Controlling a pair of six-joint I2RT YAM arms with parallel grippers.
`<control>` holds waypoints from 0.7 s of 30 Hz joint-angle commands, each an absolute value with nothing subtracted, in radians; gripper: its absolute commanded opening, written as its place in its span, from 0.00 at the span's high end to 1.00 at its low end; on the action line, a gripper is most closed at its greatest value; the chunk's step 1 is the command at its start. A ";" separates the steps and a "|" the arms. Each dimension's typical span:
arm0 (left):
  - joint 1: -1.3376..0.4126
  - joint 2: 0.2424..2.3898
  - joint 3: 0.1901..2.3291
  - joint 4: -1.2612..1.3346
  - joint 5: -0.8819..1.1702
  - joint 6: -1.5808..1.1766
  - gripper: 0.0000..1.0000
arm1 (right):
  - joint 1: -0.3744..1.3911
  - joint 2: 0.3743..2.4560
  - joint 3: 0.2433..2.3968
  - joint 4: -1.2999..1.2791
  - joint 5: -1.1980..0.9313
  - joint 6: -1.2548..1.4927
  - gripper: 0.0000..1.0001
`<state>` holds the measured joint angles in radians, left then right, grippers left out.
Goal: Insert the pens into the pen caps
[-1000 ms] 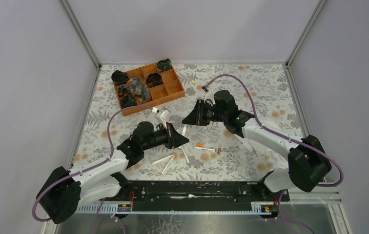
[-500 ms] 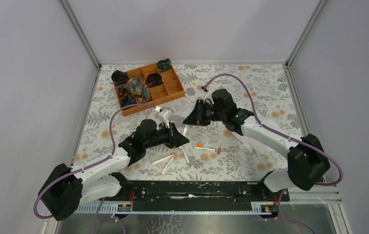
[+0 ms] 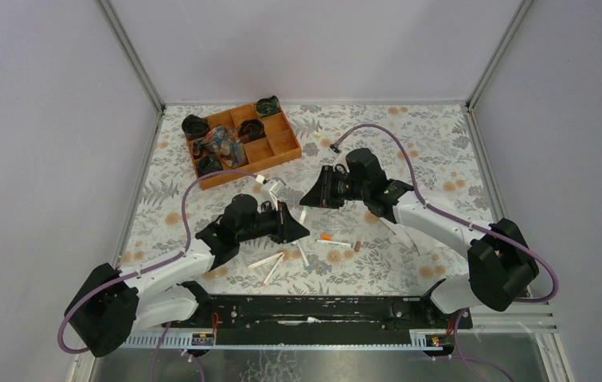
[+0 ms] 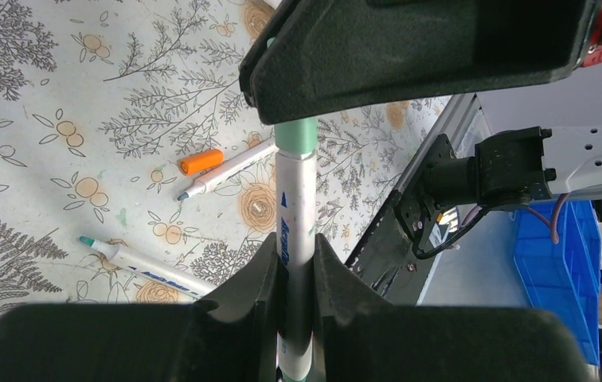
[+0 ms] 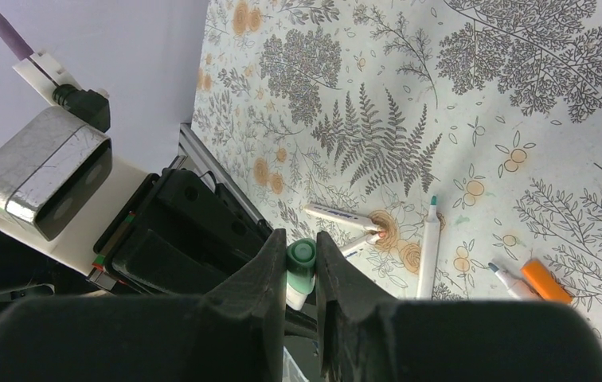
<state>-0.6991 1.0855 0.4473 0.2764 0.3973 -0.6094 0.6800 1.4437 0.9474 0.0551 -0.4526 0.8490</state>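
Saw a pale tablecloth point(image 3: 441, 135) printed all over with grey ferns, branches and small orange flowers. Noted a white pen point(image 4: 296, 215) with blue lettering and a mint-green cap point(image 4: 295, 135). Found an orange cap point(image 4: 201, 161) at ten o'clock of it, and a teal-tipped white pen point(image 4: 146, 267) at eight. Noted a black left gripper point(image 4: 295, 255) and right gripper point(image 5: 299, 263), a purple cable point(image 3: 186, 203), an orange tray point(image 3: 250, 167) at eleven o'clock of the top view and a blue bin point(image 4: 557, 263) at four o'clock of the left wrist view.

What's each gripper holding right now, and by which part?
Left gripper holds a white pen by its barrel. Right gripper pinches the green cap at that pen's far end, by its sides.
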 commanded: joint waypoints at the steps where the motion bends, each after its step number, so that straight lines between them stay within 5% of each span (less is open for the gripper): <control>1: -0.687 1.095 0.487 0.413 0.383 -0.599 1.00 | 0.741 1.431 0.910 0.025 -0.560 0.872 1.00; 21: -0.635 1.104 0.432 0.611 0.446 -0.712 1.00 | 0.751 1.366 0.777 0.216 -0.670 0.971 1.00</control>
<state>-0.6674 1.1110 0.4164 0.3561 0.4999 -0.6880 0.6807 1.3945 0.8131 0.2302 -0.4564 0.9321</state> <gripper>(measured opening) 0.121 0.211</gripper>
